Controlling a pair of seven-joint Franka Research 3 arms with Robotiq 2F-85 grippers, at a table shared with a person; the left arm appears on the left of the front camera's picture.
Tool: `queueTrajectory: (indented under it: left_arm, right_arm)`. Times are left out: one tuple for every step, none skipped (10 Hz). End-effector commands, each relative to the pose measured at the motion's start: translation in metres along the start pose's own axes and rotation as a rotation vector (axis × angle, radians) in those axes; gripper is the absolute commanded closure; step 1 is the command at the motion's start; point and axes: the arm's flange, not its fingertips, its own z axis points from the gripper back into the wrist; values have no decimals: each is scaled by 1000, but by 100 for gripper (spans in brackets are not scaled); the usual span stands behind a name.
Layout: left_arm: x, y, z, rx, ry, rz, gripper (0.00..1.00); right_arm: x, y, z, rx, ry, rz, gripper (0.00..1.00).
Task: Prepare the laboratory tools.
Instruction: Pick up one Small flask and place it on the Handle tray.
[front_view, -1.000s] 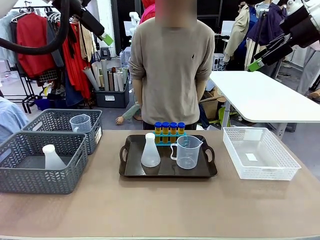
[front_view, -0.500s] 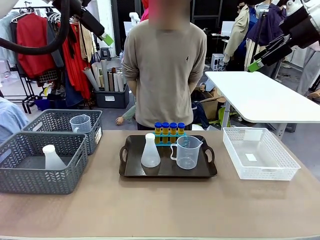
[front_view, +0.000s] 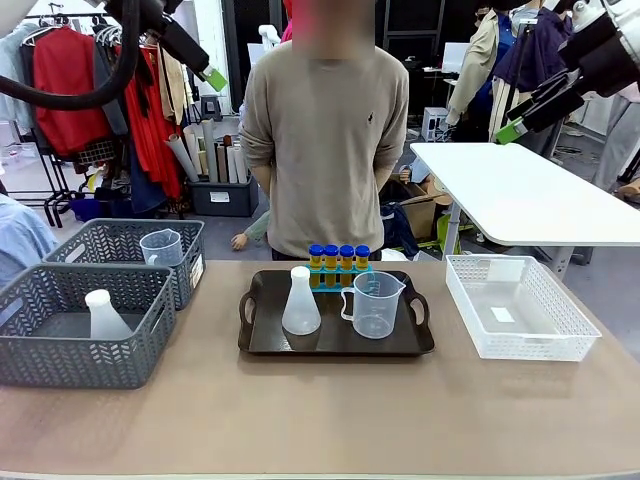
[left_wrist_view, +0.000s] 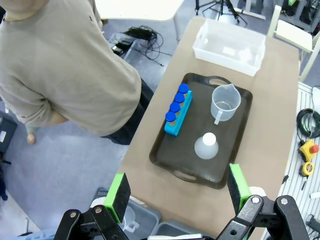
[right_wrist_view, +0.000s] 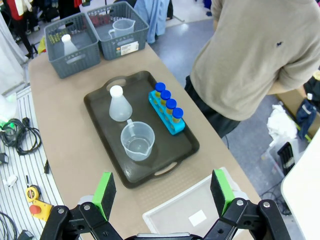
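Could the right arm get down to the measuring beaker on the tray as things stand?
Probably yes: the right gripper is open, and the measuring beaker stands uncovered on the tray.

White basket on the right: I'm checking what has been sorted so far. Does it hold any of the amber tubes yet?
No. The four amber tubes stand in their blue rack on the tray, apart from the white basket.

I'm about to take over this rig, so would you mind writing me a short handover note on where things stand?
Left hand: open, empty, raised high above the table.
Right hand: open, empty, also raised.
On the dark tray: flask, beaker, four blue-capped tubes in a blue rack.
A second flask and beaker sit in the grey baskets.
White basket: no tools.
Person stands at the far side.
Done: nothing visibly handled. Left: nothing evident; tools already stand on the tray.
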Motion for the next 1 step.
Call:
queueTrajectory:
  left_arm:
    - [-2,0,2,4,0,3,0]
  right_arm:
    - [1,0,1,6,-11,13,0]
